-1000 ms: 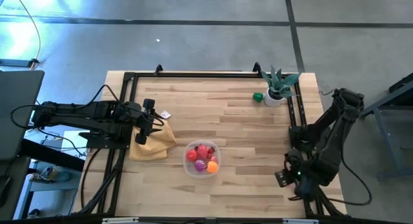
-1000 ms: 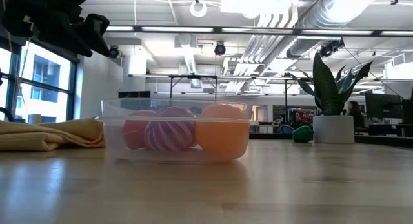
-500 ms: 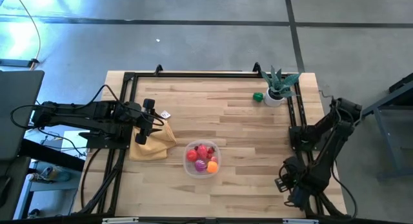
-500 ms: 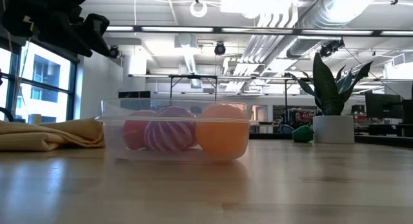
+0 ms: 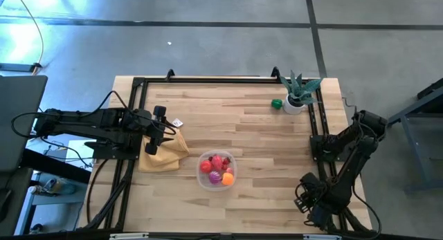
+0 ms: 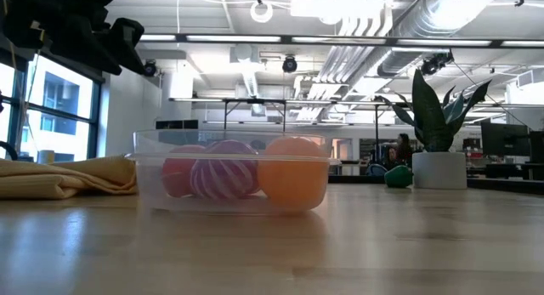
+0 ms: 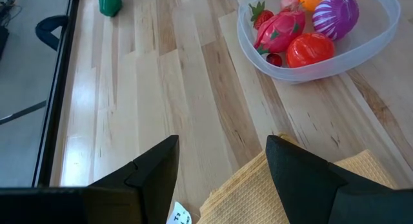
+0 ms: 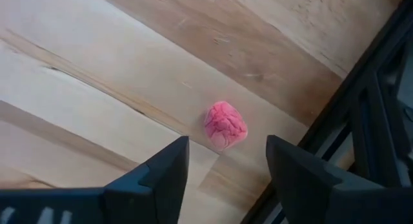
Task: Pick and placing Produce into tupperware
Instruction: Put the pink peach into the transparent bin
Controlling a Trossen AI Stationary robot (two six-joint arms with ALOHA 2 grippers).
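Directly ahead of the right gripper (image 8: pixel 222 175), between its parted fingers, a pink piece of produce (image 8: pixel 226 125) lies on the table (image 8: pixel 97 88), just beside the black frame rail (image 8: pixel 361 114); nothing is gripped. Well away toward the table's middle sits the tupperware (image 5: pixel 217 169), holding red, purple and orange pieces. Opposite, the left gripper (image 7: pixel 219 169) hangs open over the yellow cloth (image 7: pixel 271 192).

The table (image 5: pixel 256 129) is pale, matt wood planks. The tupperware (image 5: pixel 217 170) is clear, glossy plastic; the produce (image 7: pixel 299 30) in it looks smooth and shiny. The cloth (image 7: pixel 258 195) is a matt yellow weave. The pink piece (image 8: pixel 226 125) looks rough, perhaps spongy.
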